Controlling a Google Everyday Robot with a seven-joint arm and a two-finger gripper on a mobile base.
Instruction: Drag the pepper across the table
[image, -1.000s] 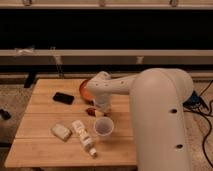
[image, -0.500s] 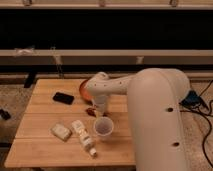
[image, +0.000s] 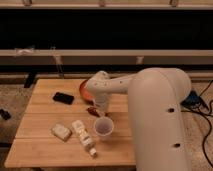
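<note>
Gripper: the gripper (image: 100, 108) points down at the table near its middle, at the end of the white arm. Its tip is low over the wood, right at the pepper. It is nearly shut, but whether it is gripping cannot be told, since the wrist hides the tip.

Pepper: the pepper (image: 93, 111) lies on the table just left of the gripper tip. It is small, dark red and flat on the wood. Whether the two touch cannot be told.

Cup: the white cup (image: 103, 127) stands upright, mouth up, just in front of the pepper and gripper and apart from both.

Bowl: the orange bowl (image: 84, 89) sits behind the gripper near the far edge. Its right part is hidden by the wrist.

Bottle: a pale bottle (image: 83, 135) lies on its side left of the cup, with its cap end toward the near edge.

Block: a tan block (image: 61, 131) lies left of the bottle, near it but apart.

Slab: a flat black slab (image: 63, 97) lies on the far left part, well apart from the pepper.

Table: the table (image: 40, 150) is light wood in long planks with seams running left to right.

Arm: the arm (image: 155, 115) is thick and white. It fills the right side and reaches left over the table to the wrist.

Cables: dark cables (image: 204, 107) lie on the speckled floor at the right.

Behind: pale rails cross in front of a dark backdrop beyond the table.
</note>
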